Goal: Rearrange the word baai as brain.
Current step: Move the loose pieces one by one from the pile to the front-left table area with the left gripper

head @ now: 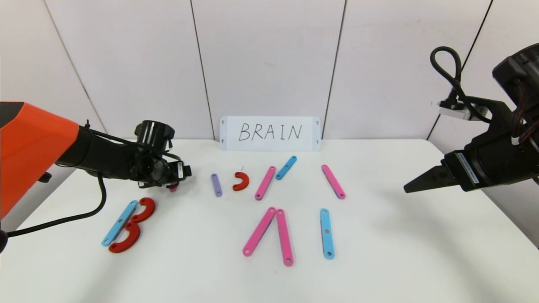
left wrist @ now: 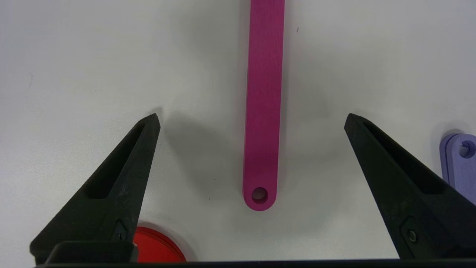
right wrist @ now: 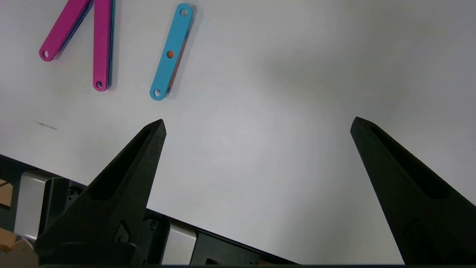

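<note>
On the white tabletop [head: 379,252] lie flat plastic letter pieces with little holes at their ends. By the left edge, a blue straight strip [head: 120,222] and two red C-shaped curves [head: 135,231] make a B. Near the front middle, two long pink strips [head: 271,235] lean together like an A with no bar, and another blue strip [head: 326,232] stands beside them like an I. Closer to the back edge lie a short purple strip [head: 216,184], a small red curve [head: 241,181], a pink strip [head: 265,182], a short blue strip [head: 286,167] and one more pink strip [head: 333,181]. A white card with BRAIN written in black [head: 270,133] stands at the back edge.

The left gripper [left wrist: 252,119] hangs low over the table's back left part. Its two black fingers are spread wide and hold nothing. A pink plastic strip [left wrist: 263,111] lies right between them.

The right gripper [right wrist: 257,124] waits above the right edge, also wide open and empty.

The strips look light, thin and stiff. They are smooth, so they could slide when pushed. I think the best place to pinch one is across its narrow middle, on its two long sides, pressing down close to the table.
</note>
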